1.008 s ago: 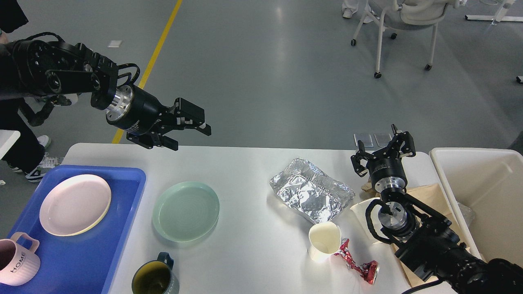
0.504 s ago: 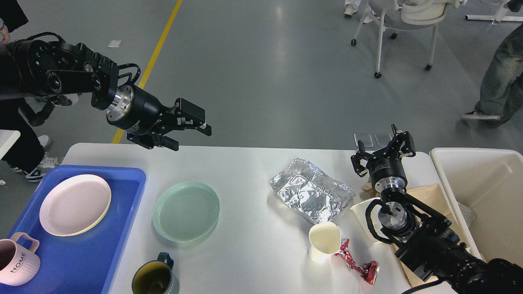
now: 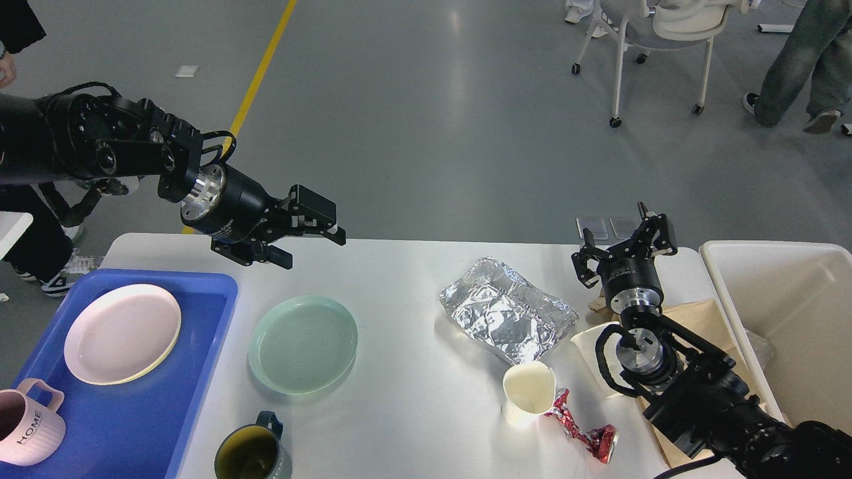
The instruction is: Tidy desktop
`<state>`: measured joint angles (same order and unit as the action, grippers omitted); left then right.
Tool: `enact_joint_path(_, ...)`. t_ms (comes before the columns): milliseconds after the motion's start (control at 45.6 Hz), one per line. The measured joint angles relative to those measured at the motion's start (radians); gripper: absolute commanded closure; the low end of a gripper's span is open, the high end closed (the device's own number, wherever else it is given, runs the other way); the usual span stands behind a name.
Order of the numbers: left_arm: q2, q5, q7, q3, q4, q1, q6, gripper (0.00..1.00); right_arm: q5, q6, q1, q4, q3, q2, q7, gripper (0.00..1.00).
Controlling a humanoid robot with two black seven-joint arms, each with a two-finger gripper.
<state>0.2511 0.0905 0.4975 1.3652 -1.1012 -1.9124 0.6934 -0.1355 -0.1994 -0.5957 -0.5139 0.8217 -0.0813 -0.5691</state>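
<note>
Clearing the desktop (image 3: 413, 412) is only partly done, as you can judge from what lies on it. That white top fills the near half of the view, with a blue tray (image 3: 133, 426) over its left end and a cream bin (image 3: 785, 319) at its right end. On the tray sit a pink plate (image 3: 122, 333) and a pink mug (image 3: 26, 426). Loose on the desktop are a green plate (image 3: 303, 344) just right of the tray, a dark mug (image 3: 253, 454) at the near edge, crumpled foil (image 3: 506, 316) right of centre, a paper cup (image 3: 527, 392) standing upright, and touching it a crushed red can (image 3: 579, 429). Brown paper (image 3: 705, 319) lies under your right arm, beside the bin.

The step in hand looks like a reach by your left arm for the crockery, most likely the green plate. Your left gripper (image 3: 307, 243) hangs over the far left edge of the desktop, beyond that plate and well above it, its fingers wide apart, holding and touching nothing. The next move calls for you to bring it nearer and down to the plate's rim, tilted so that one finger goes under the lip.

Your right gripper (image 3: 626, 249) points away over the far right of the desktop, fingers spread wide, empty, just beyond the brown paper and right of the foil.
</note>
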Motion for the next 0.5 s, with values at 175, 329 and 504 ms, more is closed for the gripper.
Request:
enact_joint_path(175, -0.001, 0.0, 0.001, 0.0, -0.004, 0.0, 0.001, 0.02, 0.0, 0.0, 0.0, 0.0, -0.001, 0.0, 0.0, 0.0)
enact_joint_path(329, -0.002, -0.001, 0.001, 0.0, -0.047, -0.001, 0.008, 0.02, 0.0, 0.0, 0.0, 0.0, -0.001, 0.0, 0.0, 0.0)
enact_joint_path(504, 0.008, -0.002, 0.005, 0.023, -0.071, -0.023, 0.108, 0.02, 0.001, 0.0, 0.0, 0.0, -0.001, 0.0, 0.0, 0.0)
